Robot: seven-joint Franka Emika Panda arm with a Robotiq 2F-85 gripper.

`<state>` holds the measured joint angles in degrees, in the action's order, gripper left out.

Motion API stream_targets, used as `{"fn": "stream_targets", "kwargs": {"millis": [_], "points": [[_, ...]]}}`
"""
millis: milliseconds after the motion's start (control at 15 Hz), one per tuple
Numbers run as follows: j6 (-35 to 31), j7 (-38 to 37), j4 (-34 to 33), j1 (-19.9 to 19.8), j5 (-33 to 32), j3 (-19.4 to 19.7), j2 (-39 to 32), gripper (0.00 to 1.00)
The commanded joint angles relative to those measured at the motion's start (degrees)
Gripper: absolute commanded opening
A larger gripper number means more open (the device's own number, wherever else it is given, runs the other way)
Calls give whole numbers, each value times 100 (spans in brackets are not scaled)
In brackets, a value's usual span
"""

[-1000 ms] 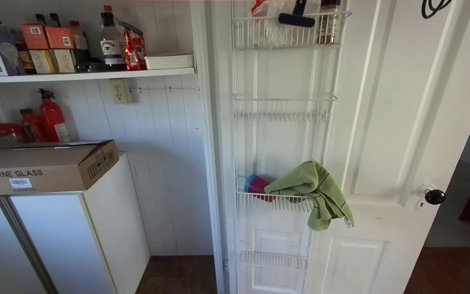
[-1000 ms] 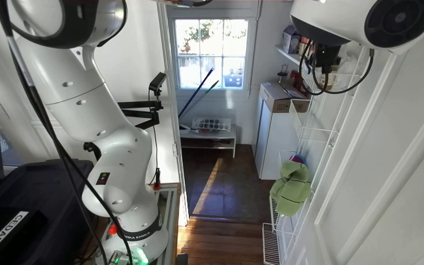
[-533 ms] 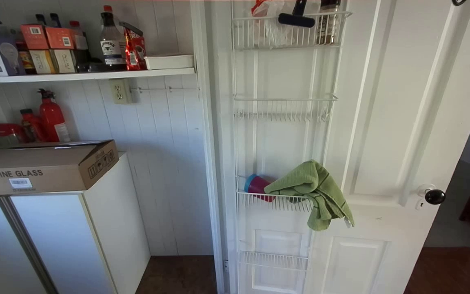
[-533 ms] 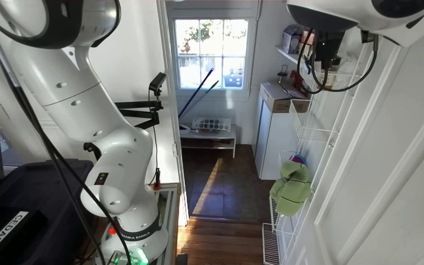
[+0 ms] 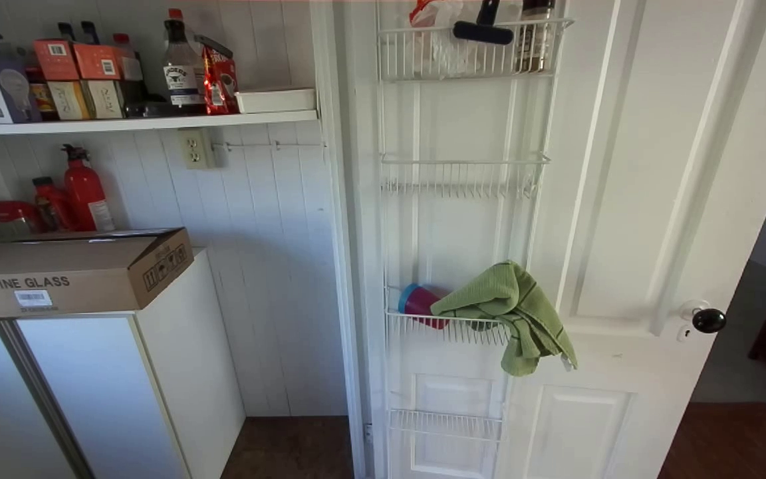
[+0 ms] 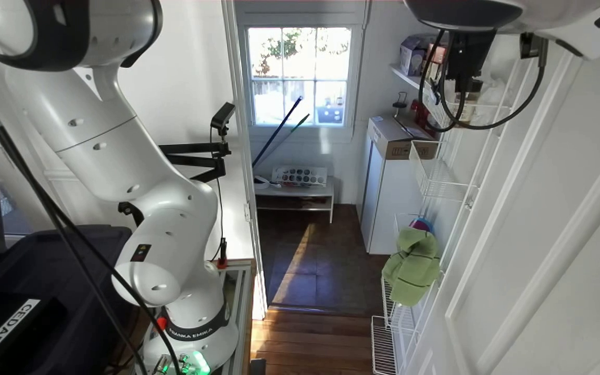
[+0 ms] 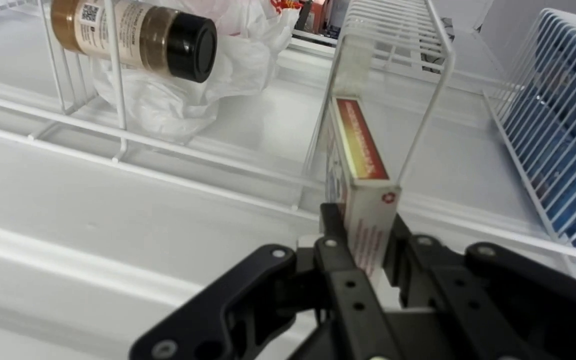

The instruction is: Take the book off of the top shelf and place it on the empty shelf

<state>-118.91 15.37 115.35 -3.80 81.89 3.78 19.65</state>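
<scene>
The tool [image 7: 365,220] is clamped on the book [image 7: 365,165], pressing it from both broad faces; the book's narrow side wears a red-to-yellow band, its pale near end red print; the rest of it reaches back within the outline of a white wire basket [image 7: 451,56]; whether it bears on those wires, and which tier this is, I cannot tell. To the left in the wrist view, a neighbouring basket [image 7: 124,135] holds a brown jar [image 7: 133,37] with a black cap and a crumpled white plastic bag [image 7: 243,65]; to the right, blue things [image 7: 563,135] show through another basket [image 7: 520,165], too screened to name. In an exterior view, the jar's basket also shows a black T-shaped object [image 5: 483,33] at its front rim; below comes a shallow basket [image 5: 466,162]; lower again, a deeper-set basket [image 5: 453,318] holds a tipped magenta cup [image 5: 423,305] with a blue rim, and beside it a green cloth [image 5: 516,306] spilling over the front; the bottom basket [image 5: 446,416] sits under that. Farther off, a carton [image 5: 57,283] printed WINE GLASS lies on a white cabinet [image 5: 183,359]; above, a wall shelf [image 5: 157,124] carries small boxes [image 5: 77,61], a dark bottle [image 5: 182,60], a red packet [image 5: 220,80] and a low white box [image 5: 276,101].
</scene>
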Motion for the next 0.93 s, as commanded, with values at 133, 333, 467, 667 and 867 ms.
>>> {"fn": "stream_targets", "kwargs": {"millis": [133,333,467,667,867], "points": [[169,-344,115,-235,-172,241,258,5],[386,-393,266,-294,-235,341,342,5],[667,-345,496,-296,-238,394,432,5],[1271,-282,944,-306,-369,431,580,5],[1730,-213,1407,-393,-666,439,696,5]]}}
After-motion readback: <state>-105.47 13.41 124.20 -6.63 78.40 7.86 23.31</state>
